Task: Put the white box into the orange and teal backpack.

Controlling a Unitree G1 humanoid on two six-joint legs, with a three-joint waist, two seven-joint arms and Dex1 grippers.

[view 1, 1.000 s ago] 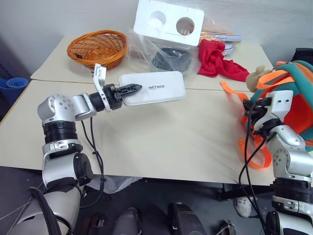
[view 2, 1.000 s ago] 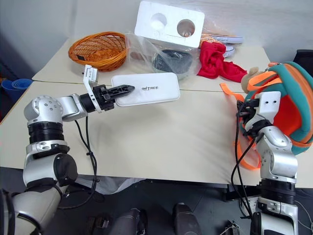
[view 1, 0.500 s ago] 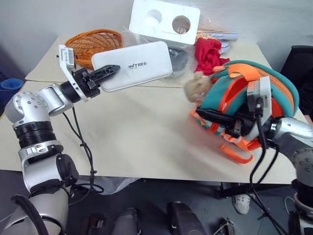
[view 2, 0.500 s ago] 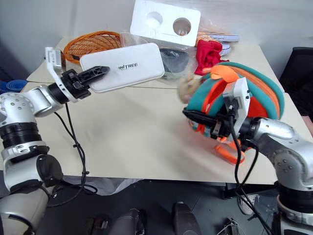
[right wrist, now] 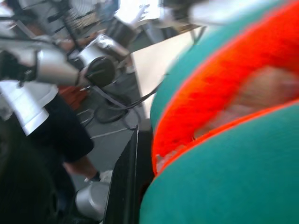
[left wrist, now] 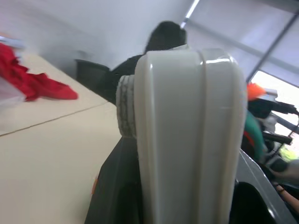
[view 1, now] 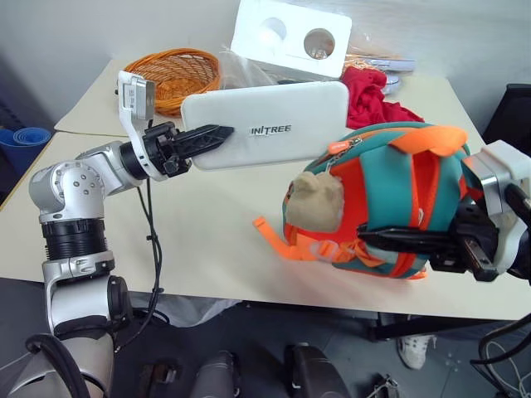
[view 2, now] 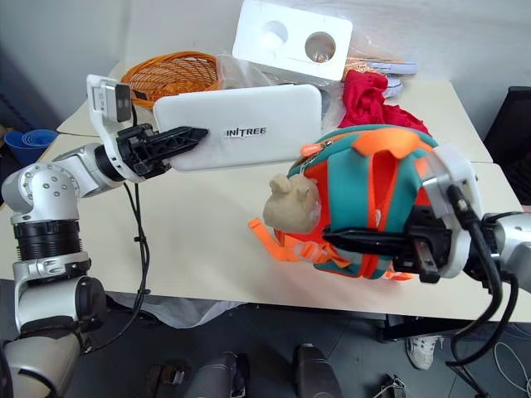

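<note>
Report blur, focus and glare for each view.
Head views: sharp; white box lettering readable, slight softness on the plush charm. Left wrist view: box edge looms close and soft, bright window glare at one side. Right wrist view: orange and teal backpack smeared by motion blur, background overexposed.

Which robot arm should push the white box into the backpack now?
Probably the left: its gripper already holds the white box beside the orange and teal backpack, which the right gripper grips.

The white box (view 1: 274, 124) sits in the upper middle of the frame, the backpack (view 1: 390, 199) lower right of it, while the basket (view 1: 177, 75), foam block (view 1: 290, 37) and cloth (view 1: 373, 95) lie behind on the table (view 1: 207, 240).
</note>
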